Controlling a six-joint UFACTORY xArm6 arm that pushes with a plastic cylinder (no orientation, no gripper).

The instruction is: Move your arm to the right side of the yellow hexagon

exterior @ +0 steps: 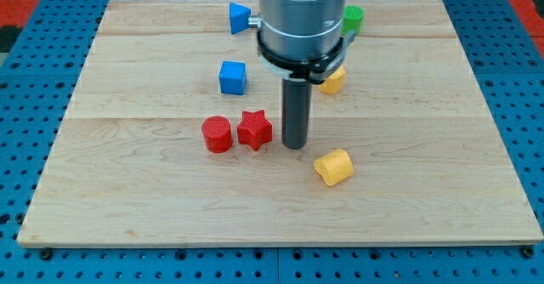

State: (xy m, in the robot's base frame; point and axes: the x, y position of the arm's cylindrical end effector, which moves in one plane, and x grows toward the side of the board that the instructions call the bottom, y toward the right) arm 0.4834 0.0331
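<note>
Leftmost on the wooden worktop (pixel 127 190) sits a red cylinder (pixel 217 134), with a red star (pixel 255 129) close to its right side. Above them, well apart, stands a blue cube (pixel 232 77), and nearer the view's top a blue triangular block (pixel 239 17). Just right of the star, my tip (pixel 295 146) rests on the wood; it is a plain rod, so the tool has nothing to open or close. Below and to the right of my tip lies a yellow block (pixel 333 167), near but not touching. Another yellow block (pixel 332 81), partly hidden behind the arm, may be the hexagon; I cannot tell. A green block (pixel 354 17) peeks out at top.
</note>
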